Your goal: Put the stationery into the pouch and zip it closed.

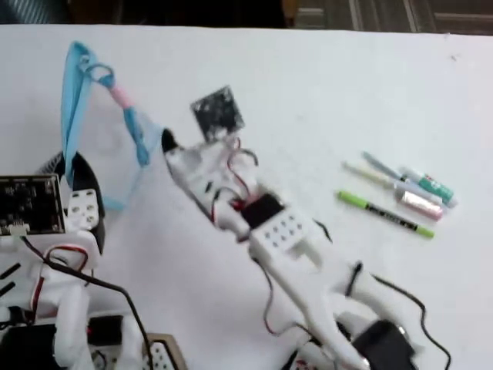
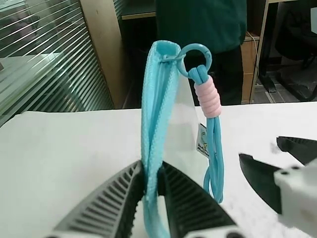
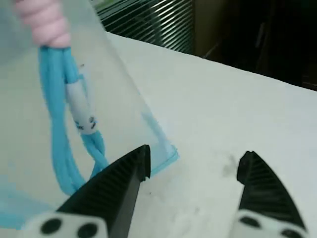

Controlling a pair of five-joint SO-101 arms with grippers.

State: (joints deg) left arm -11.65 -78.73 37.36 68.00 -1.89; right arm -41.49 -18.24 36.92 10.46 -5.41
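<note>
White table (image 1: pixel 323 77): my left gripper (image 2: pixel 152 171) clamps the pouch (image 2: pixel 156 99) edge; my right gripper (image 3: pixel 195 158) gapes empty beside it, stationery (image 1: pixel 400 196) well apart. Blinds (image 2: pixel 44 59) beyond the left gripper.

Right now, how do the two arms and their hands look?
The left arm and the right arm are white plastic with black motor blocks and loose red and black cables. The right arm bears a plate with small dots. The left hand and the right hand have black, tapered fingers with ribbed inner faces.
</note>
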